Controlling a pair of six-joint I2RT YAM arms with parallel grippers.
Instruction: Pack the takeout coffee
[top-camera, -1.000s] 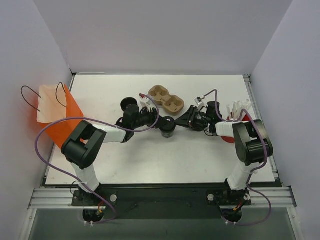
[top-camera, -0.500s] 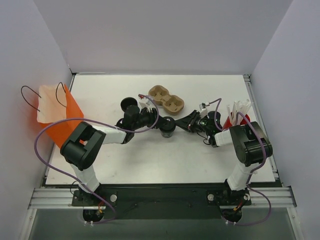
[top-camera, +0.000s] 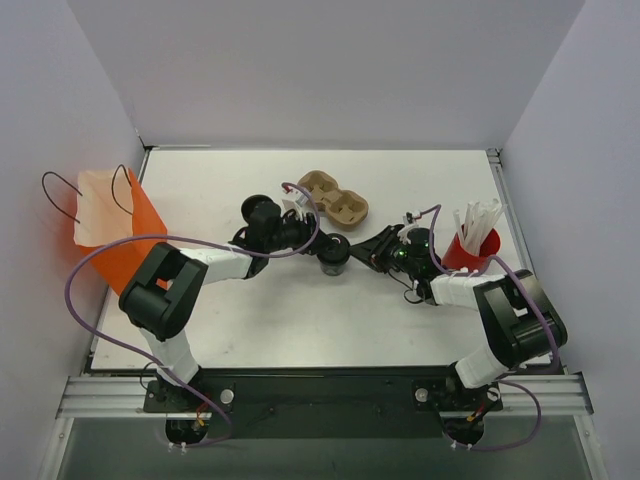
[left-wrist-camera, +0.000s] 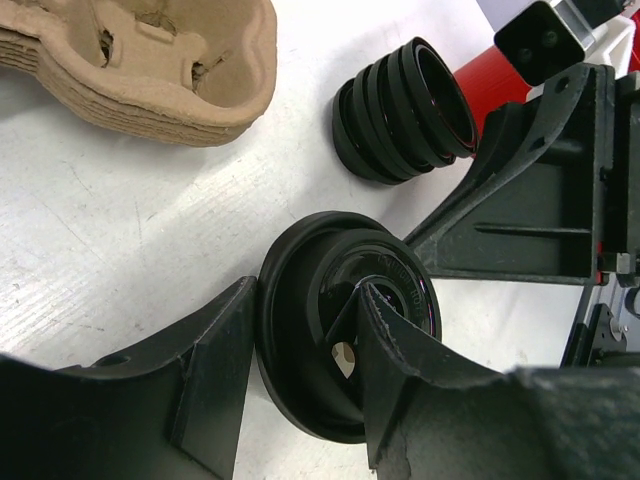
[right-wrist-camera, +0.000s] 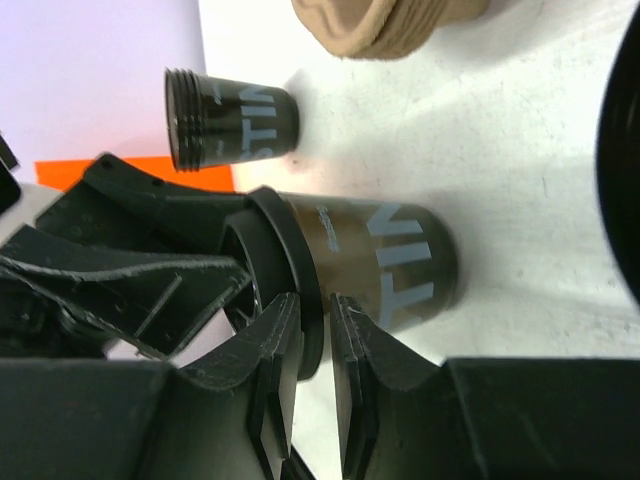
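The takeout coffee (top-camera: 336, 256), a small black cup with a black lid, stands mid-table. In the left wrist view its lid (left-wrist-camera: 300, 330) faces the camera. My left gripper (top-camera: 322, 248) is shut on the lid's rim (left-wrist-camera: 305, 370), one finger outside it and one in the recess. In the right wrist view the cup (right-wrist-camera: 385, 265) lies sideways across the picture. My right gripper (right-wrist-camera: 315, 310) is nearly closed, its tips pinching the lower edge of the lid's rim. The orange bag (top-camera: 125, 235) stands at the far left.
A stack of brown cup carriers (top-camera: 333, 198) lies behind the cup. A stack of loose black lids (left-wrist-camera: 405, 110) lies beside it. A black cup with no lid (right-wrist-camera: 240, 130) is to the left. A red cup of white sticks (top-camera: 470, 248) stands at the right.
My right arm has dropped lower and swung toward the front, uncovering the red cup. Its gripper stays at the coffee. My left gripper and the cup have hardly moved.
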